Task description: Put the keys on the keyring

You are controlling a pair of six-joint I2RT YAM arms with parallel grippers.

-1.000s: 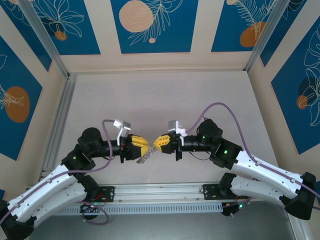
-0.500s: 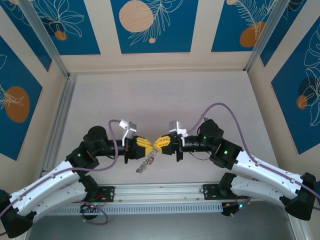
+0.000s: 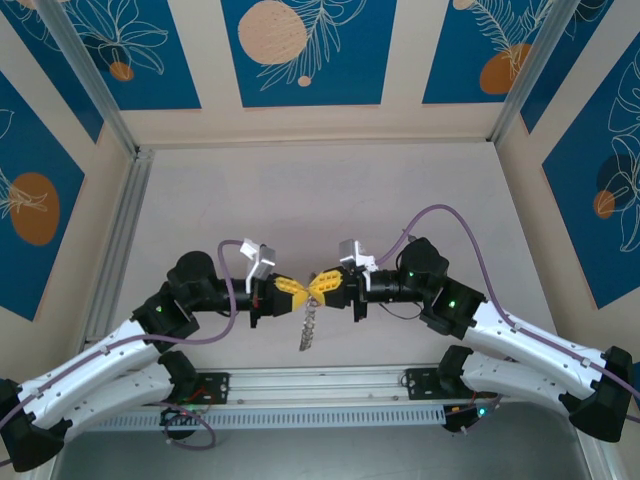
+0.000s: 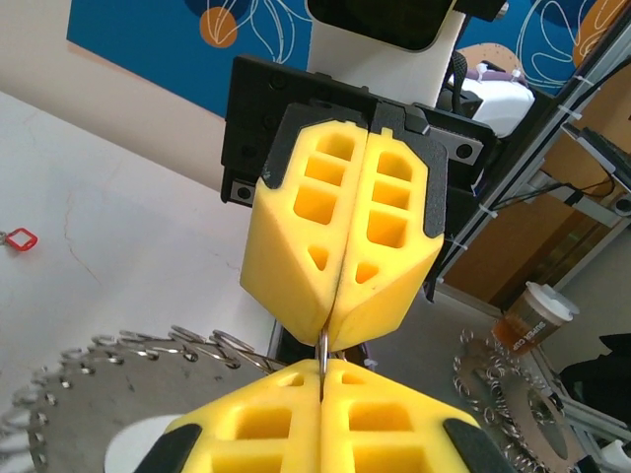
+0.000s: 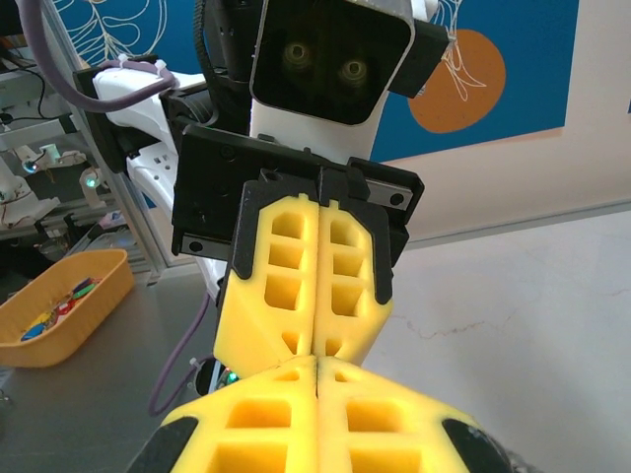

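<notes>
Above the table's near middle my two yellow-fingered grippers meet tip to tip, the left gripper [image 3: 299,291] and the right gripper [image 3: 319,286]. A bunch of small silvery keys [image 3: 308,325] hangs straight down from where they meet. In the left wrist view a thin wire of the keyring [image 4: 322,354] runs from the seam of my left gripper [image 4: 322,373] into the seam of the right gripper [image 4: 326,337]; both are shut on it. Small rings and keys [image 4: 148,343] fan out at the lower left. A small red piece [image 4: 20,237] hangs with the keys.
Aluminium rails run along the table's near edge [image 3: 320,383] and left side [image 3: 122,235]. Patterned walls close the back and sides. An orange tray [image 5: 61,313] of coloured bits stands off the table, and a paper cup [image 4: 532,315] is outside the cell.
My left gripper has moved right to the right gripper's tips and shut on the keyring. The bunch of keys, slanted before, now hangs straight down. The right arm has stayed still.
</notes>
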